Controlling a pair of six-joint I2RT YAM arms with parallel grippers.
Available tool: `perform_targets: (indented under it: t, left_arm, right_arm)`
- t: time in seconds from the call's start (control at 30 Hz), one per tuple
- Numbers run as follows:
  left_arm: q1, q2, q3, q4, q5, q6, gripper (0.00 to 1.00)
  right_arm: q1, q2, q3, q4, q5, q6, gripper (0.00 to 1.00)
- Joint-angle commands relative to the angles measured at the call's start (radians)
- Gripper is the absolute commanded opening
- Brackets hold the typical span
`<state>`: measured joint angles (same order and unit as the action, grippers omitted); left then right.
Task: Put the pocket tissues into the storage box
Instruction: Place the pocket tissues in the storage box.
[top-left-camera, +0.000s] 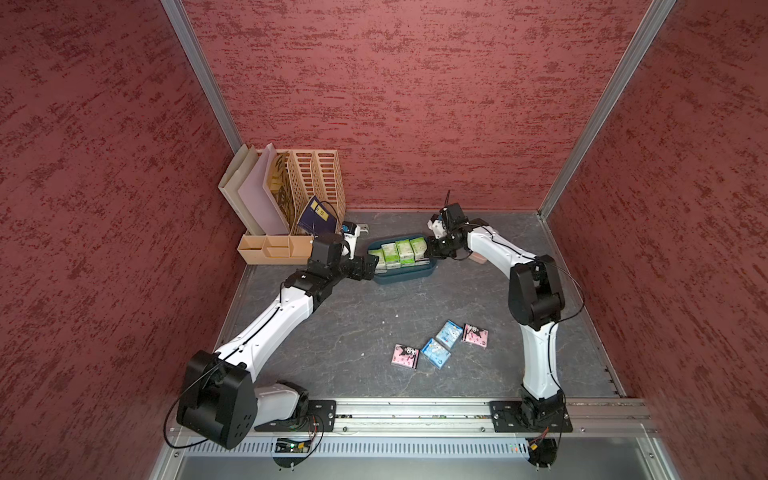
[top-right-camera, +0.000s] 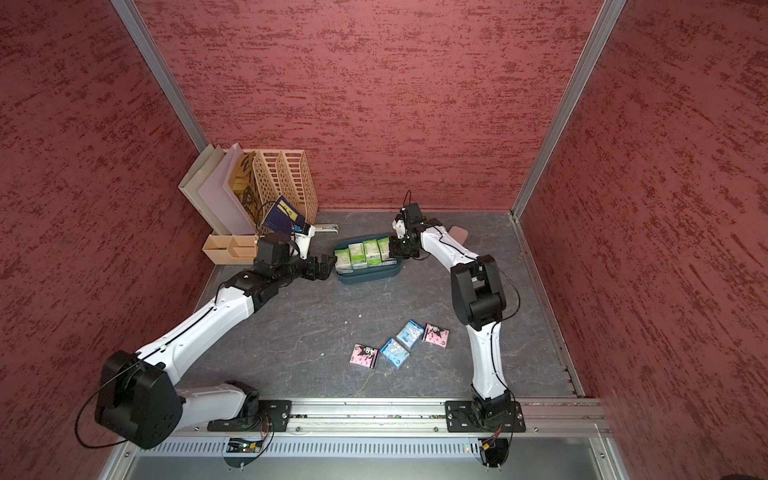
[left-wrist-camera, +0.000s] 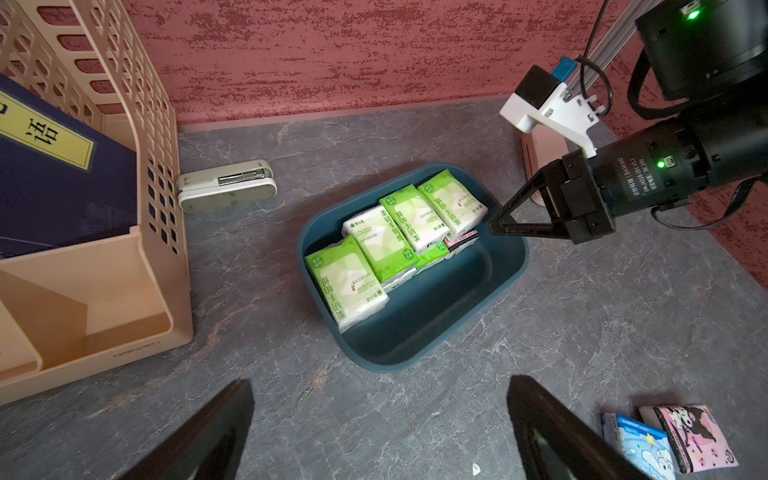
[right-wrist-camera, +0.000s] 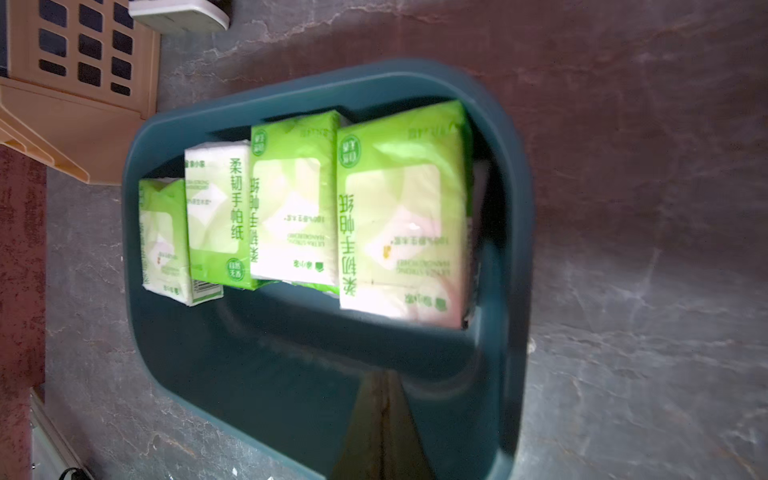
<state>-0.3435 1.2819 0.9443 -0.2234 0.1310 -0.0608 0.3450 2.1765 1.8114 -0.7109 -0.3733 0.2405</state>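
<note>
Left wrist view shows the closed right end effector (left-wrist-camera: 496, 226) over storage box (left-wrist-camera: 399, 359), beside pocket tissues (left-wrist-camera: 411, 218).

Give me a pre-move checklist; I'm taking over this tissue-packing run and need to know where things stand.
1. Right gripper unloaded: ok, shut on nothing, at the storage box end.
2. Left gripper ready: ok, open and empty.
3. Room in the box: ok, about half its floor is bare.
4. Everything boxed: not ok, two pink packets and two blue packets lie on the table.
5. Count of green packets inside: cannot tell, lower ones are hidden.
</note>
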Motion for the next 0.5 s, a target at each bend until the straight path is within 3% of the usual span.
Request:
perform_targets:
  t: [0.0, 0.47]
  left_arm:
    - [0.01, 0.003, 0.013, 0.014, 0.007, -0.011, 1.0]
    - [0.027, 0.016, 0.016, 0.0, 0.01, -0.016, 1.0]
  right_arm:
    - [-0.002, 0.033, 0.06, -0.033, 0.009, -0.023, 0.0]
    - [-0.004, 0.101, 0.169, -0.046, 0.028, -0.027, 0.0]
